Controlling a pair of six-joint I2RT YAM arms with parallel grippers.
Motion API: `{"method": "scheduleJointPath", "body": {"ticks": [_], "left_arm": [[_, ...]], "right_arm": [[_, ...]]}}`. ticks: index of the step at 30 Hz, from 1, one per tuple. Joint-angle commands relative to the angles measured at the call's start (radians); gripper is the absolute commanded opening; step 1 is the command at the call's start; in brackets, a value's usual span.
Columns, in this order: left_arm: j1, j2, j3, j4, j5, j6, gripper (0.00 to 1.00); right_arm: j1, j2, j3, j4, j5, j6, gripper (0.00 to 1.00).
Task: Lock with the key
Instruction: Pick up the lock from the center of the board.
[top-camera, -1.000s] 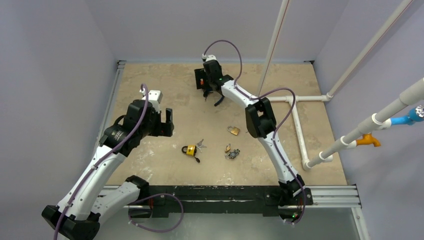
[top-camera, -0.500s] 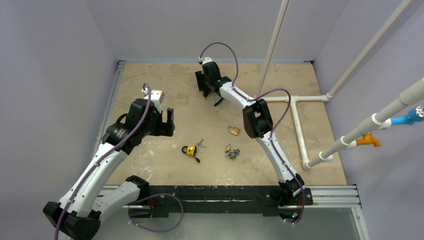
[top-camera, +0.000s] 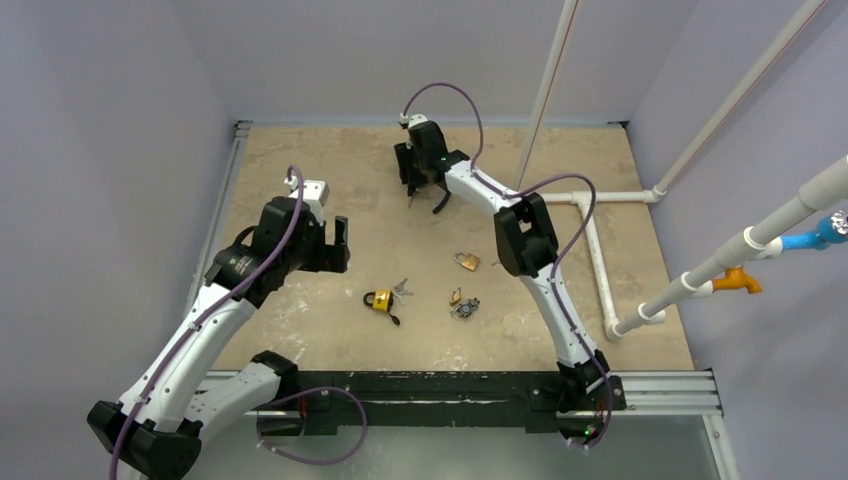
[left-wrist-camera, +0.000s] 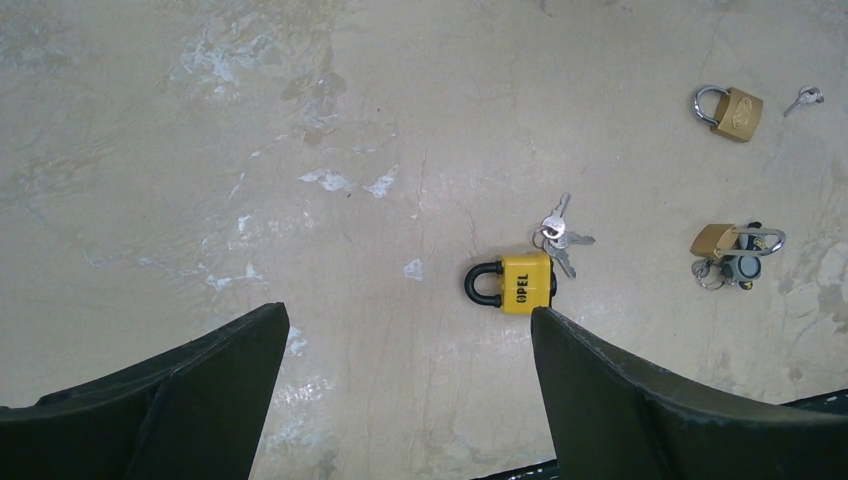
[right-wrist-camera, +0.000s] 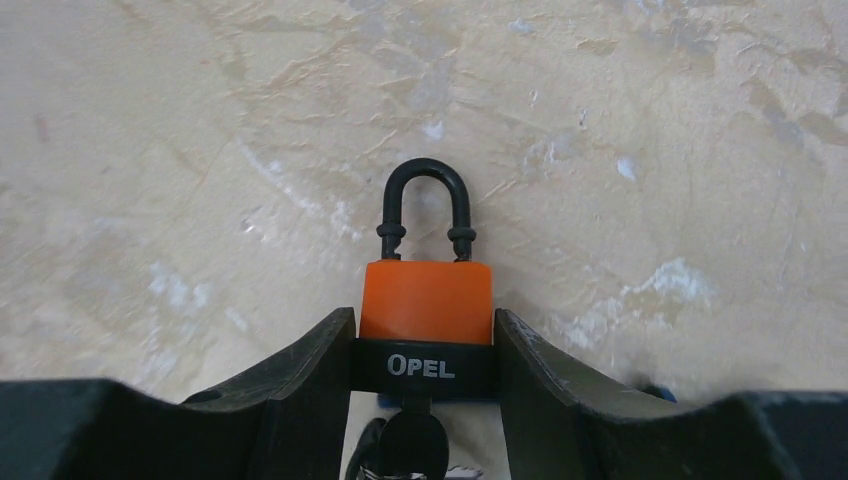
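Observation:
An orange padlock (right-wrist-camera: 427, 300) with a black shackle and a black OPEL band lies on the table at the far middle. A black keyhole cap hangs from its underside. My right gripper (right-wrist-camera: 423, 318) has its fingers pressed against both sides of the lock's black band, shut on it. In the top view the right gripper (top-camera: 415, 185) covers the lock. My left gripper (left-wrist-camera: 405, 315) hovers open and empty over the left of the table, short of a yellow padlock (left-wrist-camera: 525, 283).
The yellow padlock (top-camera: 380, 300) has a bunch of silver keys (top-camera: 401, 290) beside it. A brass padlock (top-camera: 467, 262) and another brass padlock with a key ring (top-camera: 462, 305) lie mid-table. White pipes (top-camera: 600, 260) run along the right side.
The right gripper's fingers have closed in from wide open onto the orange padlock's sides, and its wrist shifted slightly. The left arm has not moved.

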Motion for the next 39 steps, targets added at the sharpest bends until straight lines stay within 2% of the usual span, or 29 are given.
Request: {"method": "scheduleJointPath", "body": {"ticks": [1,6,10,16,21,23,27,32,39], "left_arm": [[0.009,-0.001,-0.008,0.032,0.0,0.022,0.91],[0.011,-0.007,-0.008,0.037,-0.002,0.031,0.91],[0.012,-0.029,-0.01,0.056,0.043,0.023,0.91],[0.012,-0.065,0.085,0.02,0.248,-0.057,0.89],[0.012,-0.086,0.184,-0.006,0.395,-0.08,0.86],[0.012,-0.082,0.224,-0.033,0.435,-0.083,0.85],[0.012,-0.055,0.258,-0.039,0.602,-0.11,0.74],[0.012,-0.052,0.252,0.003,0.695,-0.1,0.61],[0.011,-0.142,0.25,0.115,0.813,0.01,0.6]], "right_arm": [[0.012,-0.248,-0.09,0.097,-0.079,0.024,0.04],[0.051,-0.454,-0.279,0.151,-0.143,0.028,0.01],[0.097,-0.674,-0.565,0.244,-0.177,0.029,0.0],[0.185,-1.042,-0.959,0.356,-0.238,0.034,0.01],[0.308,-1.292,-1.168,0.374,-0.25,-0.001,0.02],[0.342,-1.374,-1.209,0.347,-0.244,-0.003,0.02],[0.374,-1.511,-1.242,0.302,-0.264,-0.016,0.03],[0.377,-1.551,-1.203,0.212,-0.394,-0.027,0.06],[0.375,-1.557,-1.154,0.162,-0.641,0.011,0.04]]}}
